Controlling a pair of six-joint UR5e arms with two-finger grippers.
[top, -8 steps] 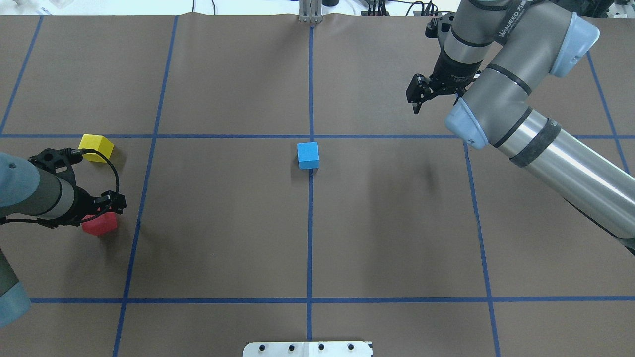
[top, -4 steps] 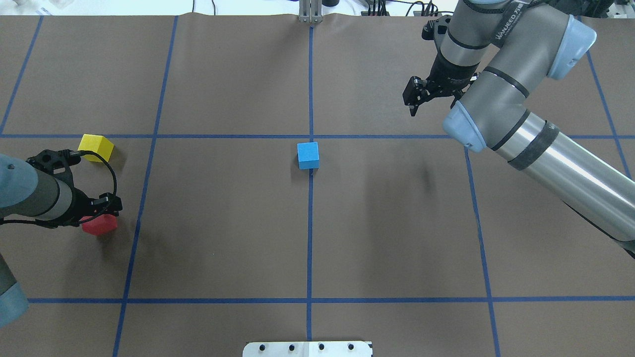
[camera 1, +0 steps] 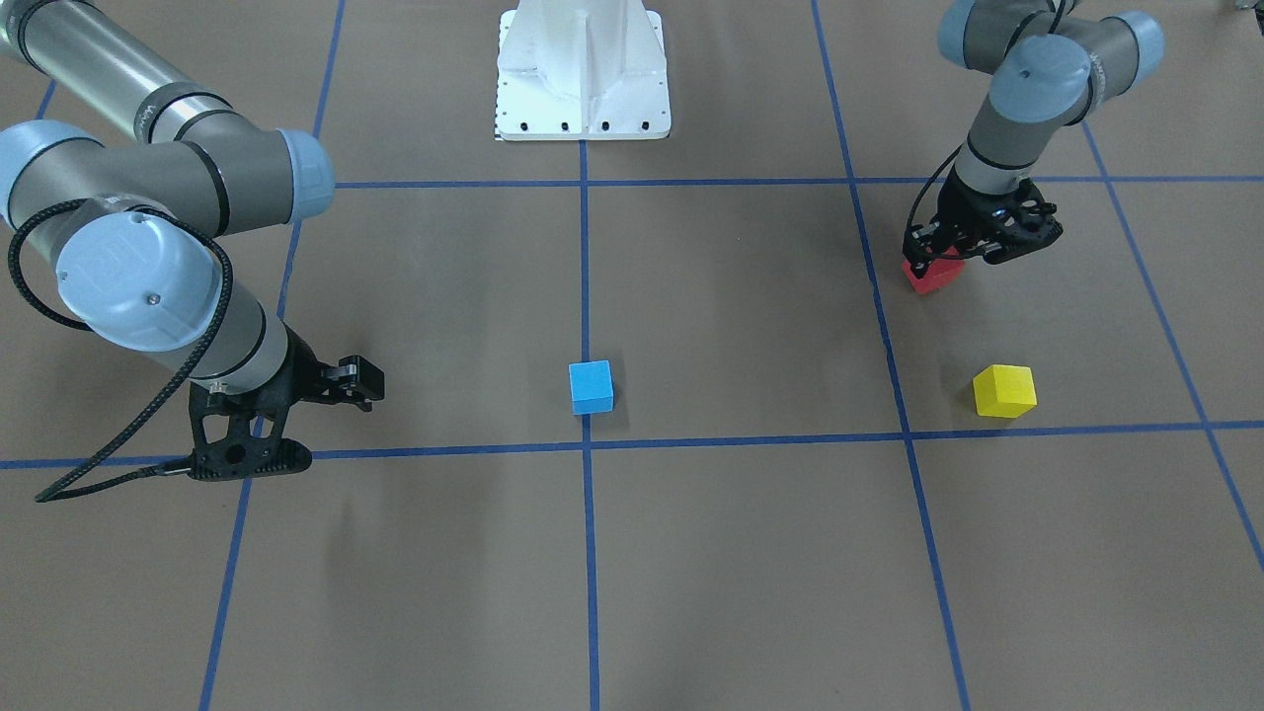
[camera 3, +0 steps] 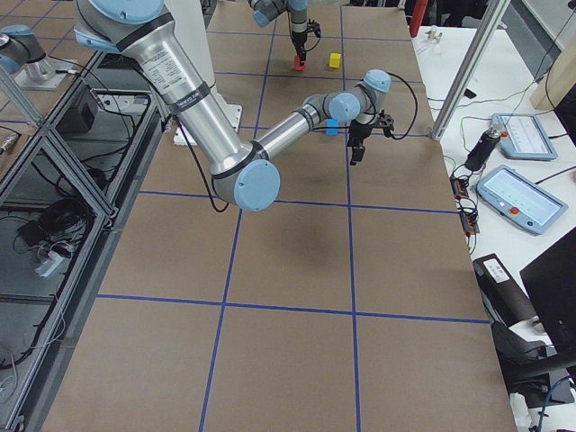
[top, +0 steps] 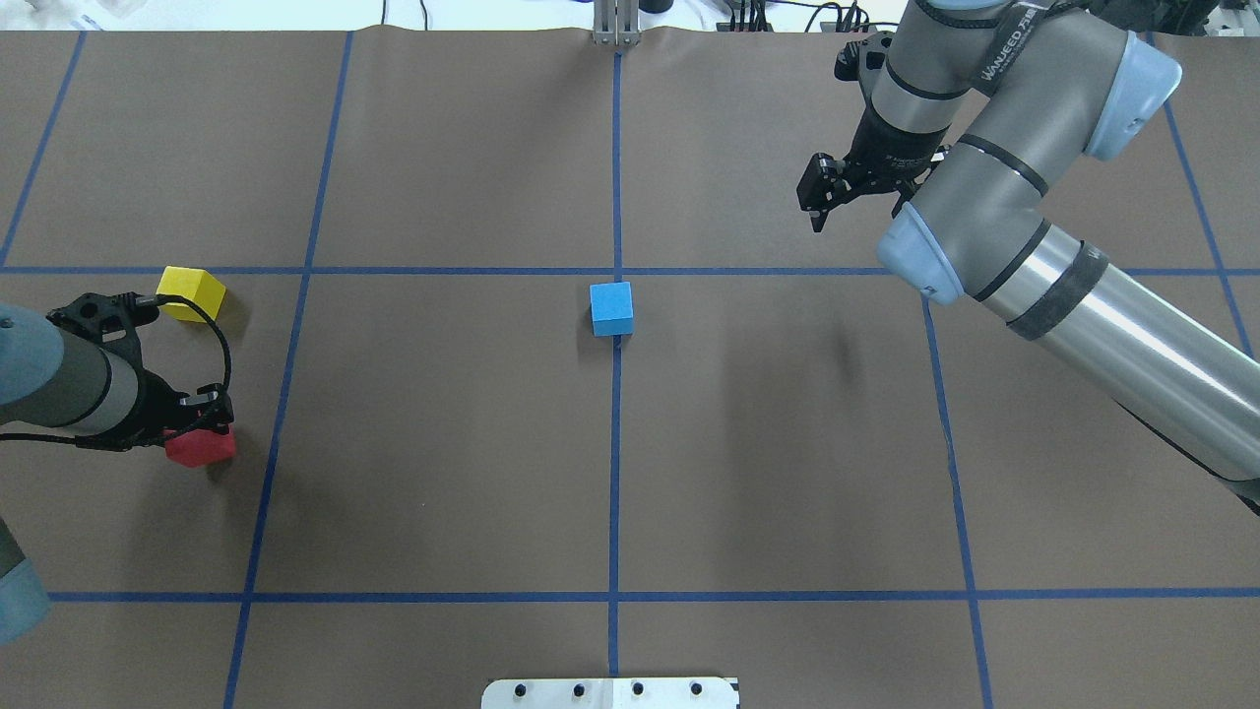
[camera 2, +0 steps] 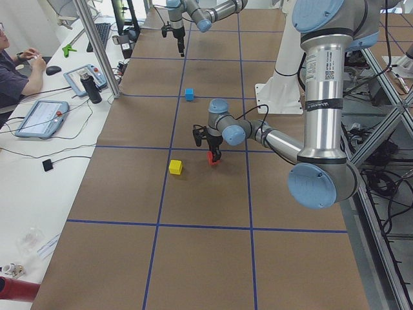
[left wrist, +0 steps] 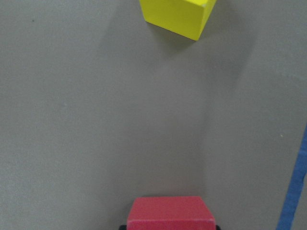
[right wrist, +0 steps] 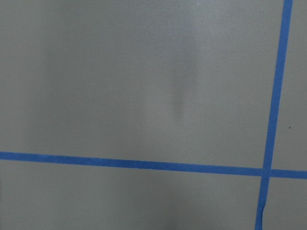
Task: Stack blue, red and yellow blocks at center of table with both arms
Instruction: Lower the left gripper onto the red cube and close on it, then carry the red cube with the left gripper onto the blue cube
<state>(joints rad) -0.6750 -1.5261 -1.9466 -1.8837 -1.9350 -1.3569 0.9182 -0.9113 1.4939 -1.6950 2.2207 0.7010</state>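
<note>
Straddling red block [top: 202, 448] with left gripper [top: 200, 425] (closure impossible to tell). Risks a skewed pinch, dropping it mid-lift.

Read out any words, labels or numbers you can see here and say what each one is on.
"WANJEED", then characters too small to read: on the right silver and grey robot arm.
Printed label, too small to read: on the left silver and grey robot arm.
No other text is legible.
</note>
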